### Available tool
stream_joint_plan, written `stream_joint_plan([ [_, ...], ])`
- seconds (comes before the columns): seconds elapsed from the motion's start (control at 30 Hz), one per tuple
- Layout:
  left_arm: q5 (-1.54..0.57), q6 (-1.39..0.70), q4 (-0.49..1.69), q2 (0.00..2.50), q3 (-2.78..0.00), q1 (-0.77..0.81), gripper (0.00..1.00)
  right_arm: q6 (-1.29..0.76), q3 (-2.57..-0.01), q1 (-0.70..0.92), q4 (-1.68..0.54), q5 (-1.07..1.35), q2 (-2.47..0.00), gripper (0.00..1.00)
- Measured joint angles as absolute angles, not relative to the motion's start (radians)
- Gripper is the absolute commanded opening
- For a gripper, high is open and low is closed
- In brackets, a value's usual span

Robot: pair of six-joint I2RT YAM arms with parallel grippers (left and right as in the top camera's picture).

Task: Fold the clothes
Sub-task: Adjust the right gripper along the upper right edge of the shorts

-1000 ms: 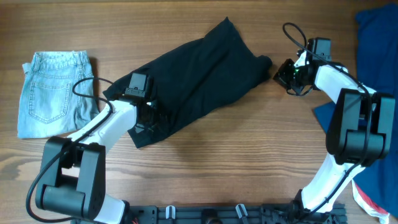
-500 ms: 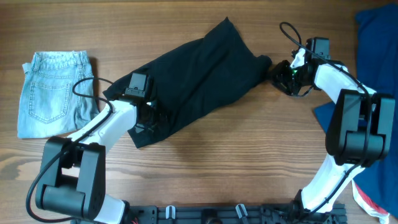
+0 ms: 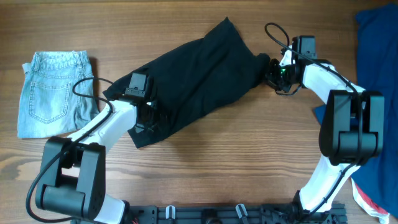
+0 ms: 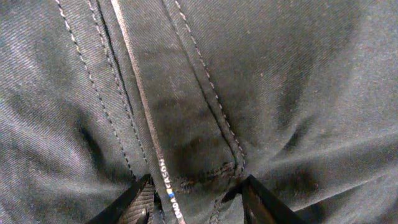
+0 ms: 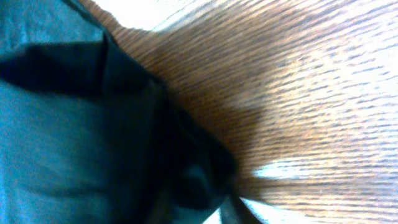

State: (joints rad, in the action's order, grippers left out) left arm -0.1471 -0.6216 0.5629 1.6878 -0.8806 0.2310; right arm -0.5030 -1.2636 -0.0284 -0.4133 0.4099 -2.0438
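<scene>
The clothes (image 3: 199, 74), a black garment, lie loosely bunched and slanting across the middle of the wooden table. My left gripper (image 3: 148, 121) sits on their lower-left part. In the left wrist view its jaws (image 4: 199, 202) stand either side of a puckered, stitched seam (image 4: 163, 180), part open over the cloth. My right gripper (image 3: 273, 70) is at the garment's right corner. In the blurred right wrist view that black corner (image 5: 199, 183) fills the space between the jaws of the right gripper (image 5: 205, 208), with one finger (image 5: 244, 213) showing beside it.
Folded light-blue denim shorts (image 3: 53, 93) lie at the far left. Bright blue fabric (image 3: 376, 56) covers the right edge, beside the right arm. Bare wooden table (image 3: 249, 155) lies in front of the garment.
The right gripper has moved left onto the garment's right corner, opening and then closing on it. The left arm and the garment have stayed still.
</scene>
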Motion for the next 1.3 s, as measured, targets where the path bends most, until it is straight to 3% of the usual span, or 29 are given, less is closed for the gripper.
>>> stream_joint_plan([
  [0.33,-0.147,-0.621,0.564,1.688,-0.881,0.231,0.46,-0.511,-1.263,-0.042,-0.388,0.375,-2.044,0.04],
  [0.67,-0.151,-0.621,0.566,1.690,-0.884,0.231,0.46,-0.526,-1.264,-0.194,-0.368,0.352,-2.044,0.04],
  [0.87,-0.151,-0.621,0.569,1.691,-0.885,0.231,0.47,-0.521,-1.265,-0.205,-0.373,0.334,-2.044,0.04],
  [1.13,-0.151,-0.621,0.569,1.691,-0.886,0.231,0.50,-0.386,-1.319,-0.194,-0.361,0.492,-1.956,0.04],
  [1.3,-0.155,-0.621,0.567,1.691,-0.887,0.231,0.51,-0.258,-1.365,-0.089,-0.365,0.556,-1.880,0.05],
])
